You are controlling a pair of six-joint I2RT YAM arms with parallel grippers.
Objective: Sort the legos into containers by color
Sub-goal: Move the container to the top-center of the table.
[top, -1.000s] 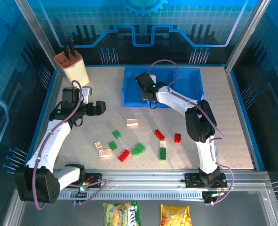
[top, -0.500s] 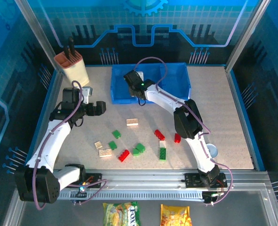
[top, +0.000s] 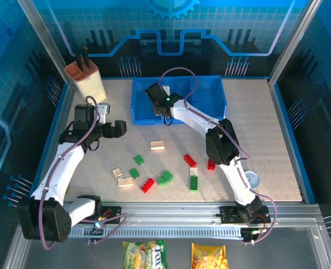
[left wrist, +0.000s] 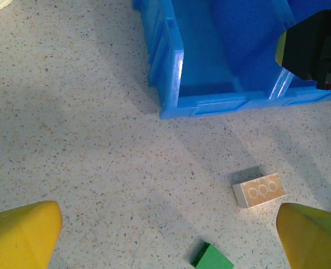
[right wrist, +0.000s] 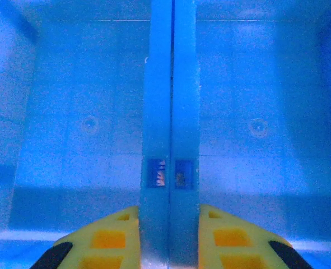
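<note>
The containers (top: 213, 95), a row of joined bright blue bins, are sitting at the far middle of the counter (top: 277, 145). The right hand (right wrist: 169, 235) is pinching the double wall (right wrist: 169, 112) between two bins, its yellow fingers (right wrist: 112, 238) pressing against either side. The legos (top: 165, 178), red, green and cream, are lying loose on the counter, between that hand and the arm bases.

The left hand (left wrist: 165, 238) is hovering over the counter with its fingers (left wrist: 19, 235) spread wide and gripping nothing. The tray's corner is lying ahead of it. A cream lego (left wrist: 259, 189) is resting close to one fingertip, and a green lego (left wrist: 213, 259) is peeking in between the two.

The counter is showing a pale speckled stone finish. Aluminium posts (top: 40, 35) and blue panels (top: 171, 33) printed with a gear and circuit lines are enclosing it. A beige knife block (top: 87, 78) is standing beyond the left hand, and a small round tin (top: 251, 179) is sitting beside the right arm.

Two snack packets (top: 145, 253) are lying in front of the bases, their lettering too small to read.

The right wrist view is showing two small square openings (right wrist: 168, 172) in the gripped wall, while the top view is laying out the whole scatter of bricks
</note>
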